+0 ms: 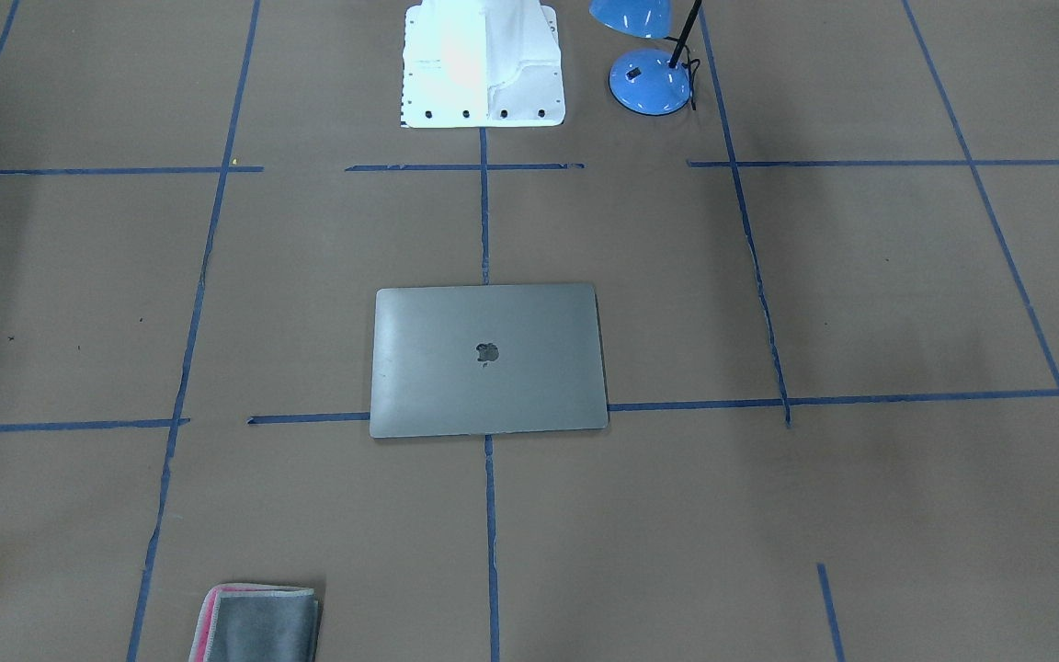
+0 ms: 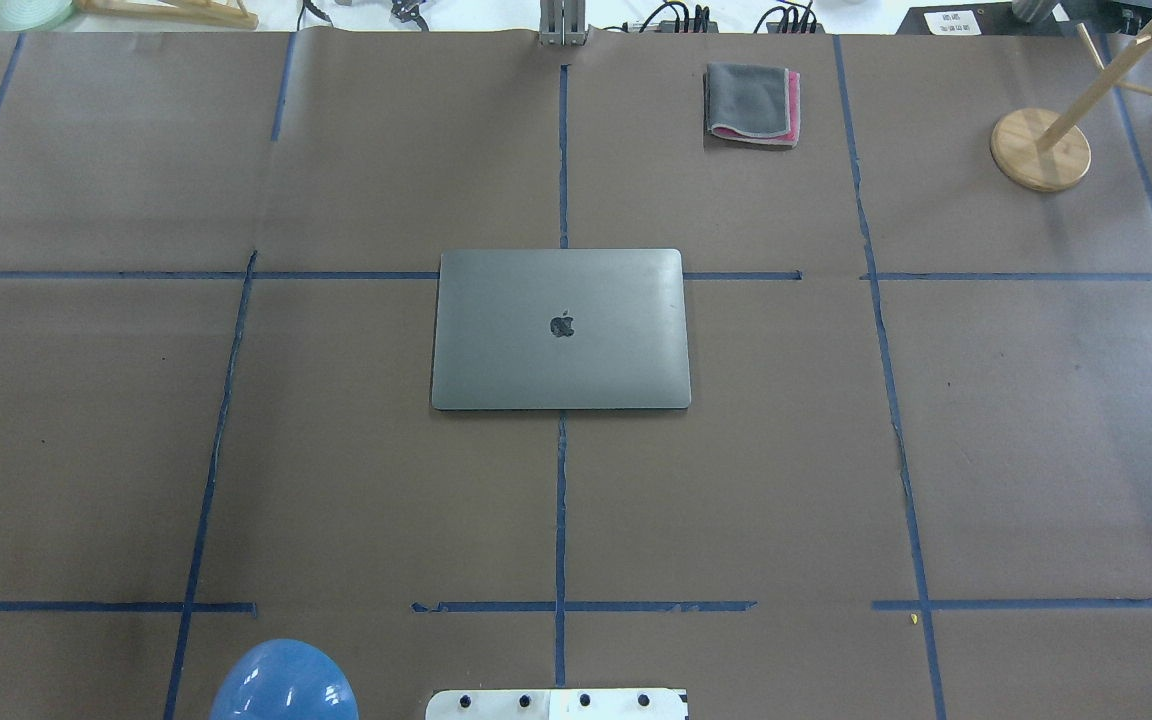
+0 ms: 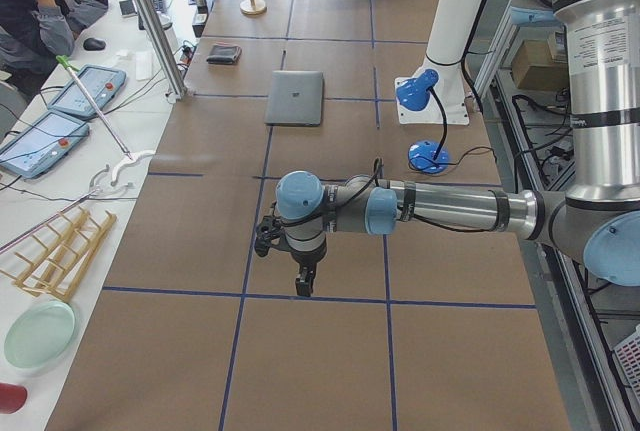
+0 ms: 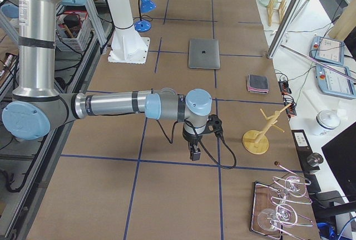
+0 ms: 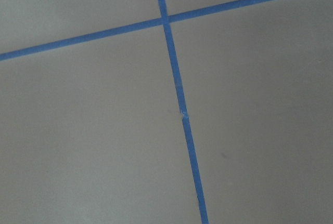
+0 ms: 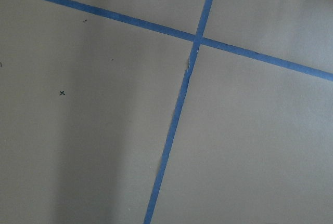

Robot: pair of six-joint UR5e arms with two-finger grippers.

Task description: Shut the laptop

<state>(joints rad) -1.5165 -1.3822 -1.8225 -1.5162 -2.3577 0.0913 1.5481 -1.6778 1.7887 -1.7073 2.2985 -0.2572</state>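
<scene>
Brown table (image 1: 860, 276), crossed by blue tape (image 1: 483, 211), fills the front view. At its middle lies the laptop (image 1: 489, 359), shut flat, so the closing seems done and no more pressing is needed. Overhead, it is plain grey with a dark logo (image 2: 562, 325). In the side views, the left gripper (image 3: 303, 287) and right gripper (image 4: 194, 154) hang over the table, well apart from it. Whether they are open or closed, one cannot tell.

Silver-and-blue twin arms.
Silver tubes, pale-blue joint caps, black wrist cables on left arm (image 3: 450, 209) and right arm (image 4: 111, 105); white base (image 1: 482, 64), four dark screw holes.
</scene>
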